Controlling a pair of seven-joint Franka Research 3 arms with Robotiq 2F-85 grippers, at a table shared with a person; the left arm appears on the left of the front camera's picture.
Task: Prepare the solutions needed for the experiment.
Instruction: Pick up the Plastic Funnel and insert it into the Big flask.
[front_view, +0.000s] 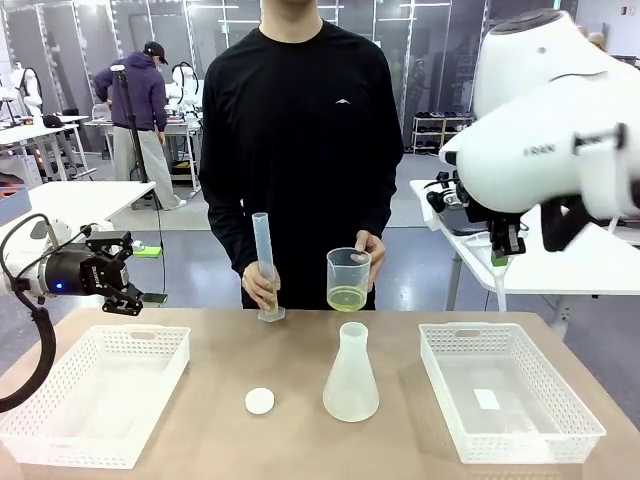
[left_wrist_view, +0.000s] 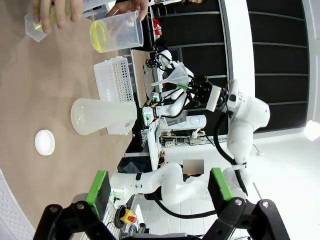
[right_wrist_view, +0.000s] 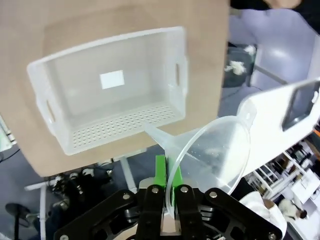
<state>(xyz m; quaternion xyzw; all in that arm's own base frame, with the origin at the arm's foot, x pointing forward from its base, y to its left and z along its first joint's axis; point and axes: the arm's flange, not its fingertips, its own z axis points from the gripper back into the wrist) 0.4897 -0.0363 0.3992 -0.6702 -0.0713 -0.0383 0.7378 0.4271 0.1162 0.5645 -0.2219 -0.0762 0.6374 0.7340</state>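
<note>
The solutions (front_view: 347, 297), a pale yellow-green liquid, lie in the bottom of a clear beaker (front_view: 348, 278) that the person holds above the table's far edge; the liquid (left_wrist_view: 100, 37) also shows in the left wrist view. The person's other hand steadies a tall graduated cylinder (front_view: 264, 265). A frosted conical flask (front_view: 351, 375) stands mid-table, uncapped, with a white cap (front_view: 260, 401) to its left. My left gripper (front_view: 120, 278) hovers open over the left side, its fingers (left_wrist_view: 100, 185) wide apart. My right gripper (right_wrist_view: 167, 192) is raised at the right, shut on the rim of a clear funnel (right_wrist_view: 215, 150).
A white perforated basket (front_view: 95, 395) sits at the table's left and another (front_view: 510, 395) at the right, below my right gripper. Bare tabletop lies around the flask. Other tables and a person stand far behind.
</note>
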